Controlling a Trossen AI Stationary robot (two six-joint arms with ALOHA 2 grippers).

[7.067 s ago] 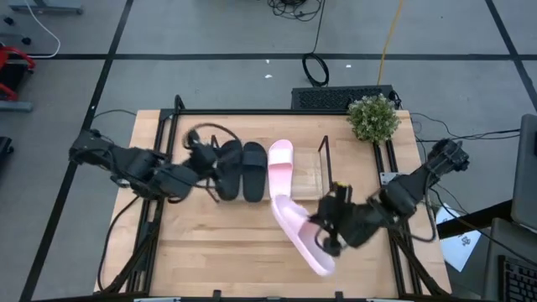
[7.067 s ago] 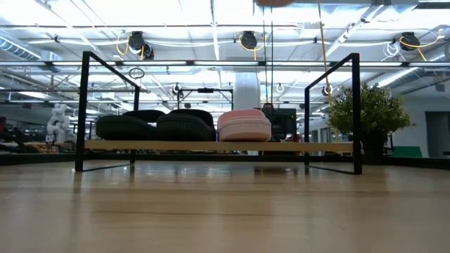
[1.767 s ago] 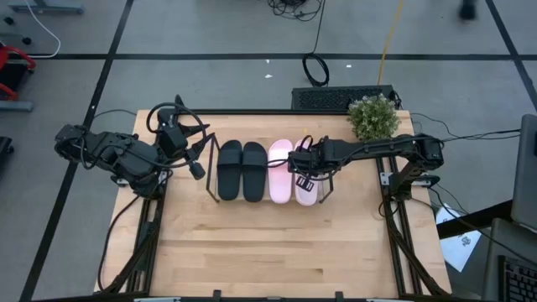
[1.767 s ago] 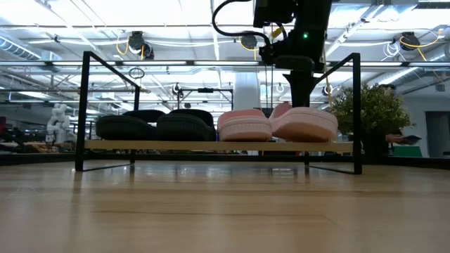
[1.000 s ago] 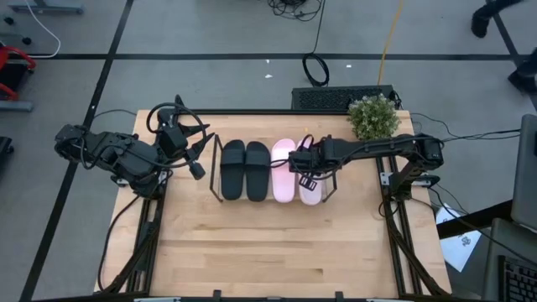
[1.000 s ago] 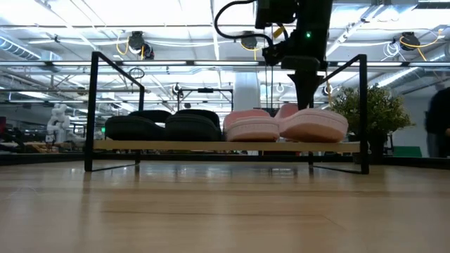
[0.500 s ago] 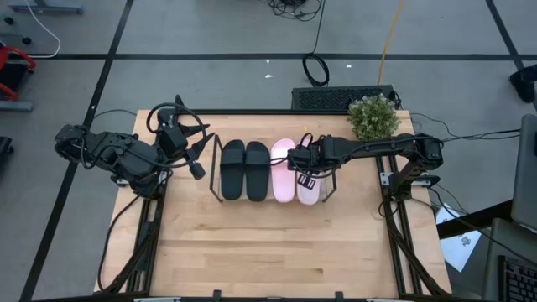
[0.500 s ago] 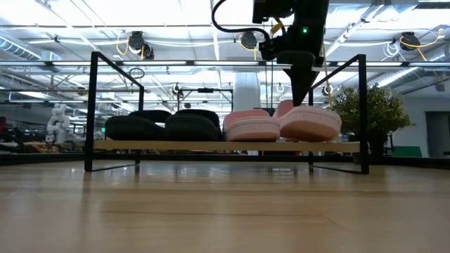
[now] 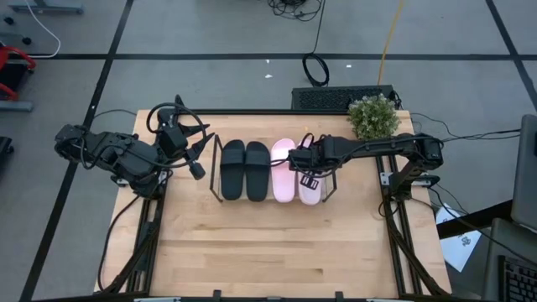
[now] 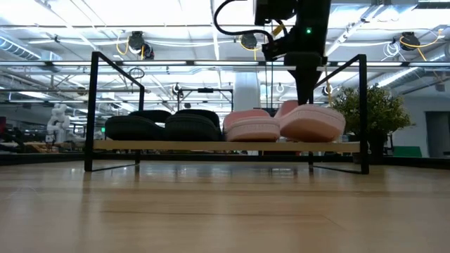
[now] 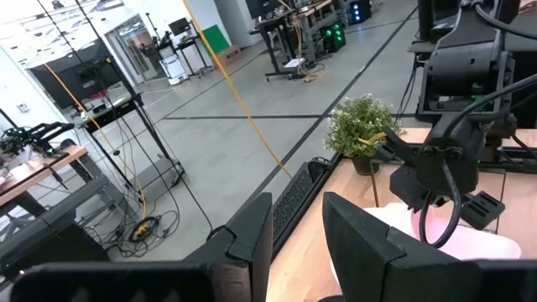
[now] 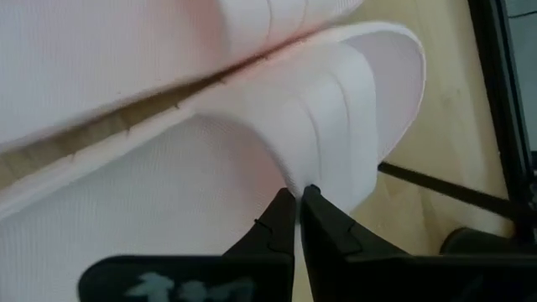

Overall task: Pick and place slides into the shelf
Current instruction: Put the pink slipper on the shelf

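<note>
The shelf (image 9: 216,169), a low black wire rack with a pale base (image 10: 176,146), stands on the far half of the table. Two black slides (image 9: 244,170) and a pink slide (image 9: 284,170) lie side by side on its base. A second pink slide (image 9: 310,186) sits at the right end, tilted in the low view (image 10: 313,124). My right gripper (image 9: 304,168) (image 10: 305,97) reaches down from above onto that slide's strap, fingers nearly together (image 12: 299,195). My left gripper (image 9: 200,170) waits left of the shelf, open (image 11: 298,214), touching nothing. My right gripper pinches the edge of the right pink slide's strap (image 12: 289,172) at its fingertips, coming from above and pointing down. The slide rests on the shelf base beside the other pink slide, with its toe end (image 10: 330,126) a little raised.
A potted plant (image 9: 372,116) stands at the table's far right corner, behind the shelf's right end (image 10: 365,109). A black box (image 9: 336,97) sits beyond the far edge. Bare wooden tabletop (image 9: 268,243) spreads over the near half.
My right gripper has stayed at the right pink slide's strap, rocking slightly. That slide has shifted a little toward the other pink slide. Shortly before, the whole shelf with its slides slid a short way toward the table's right.
</note>
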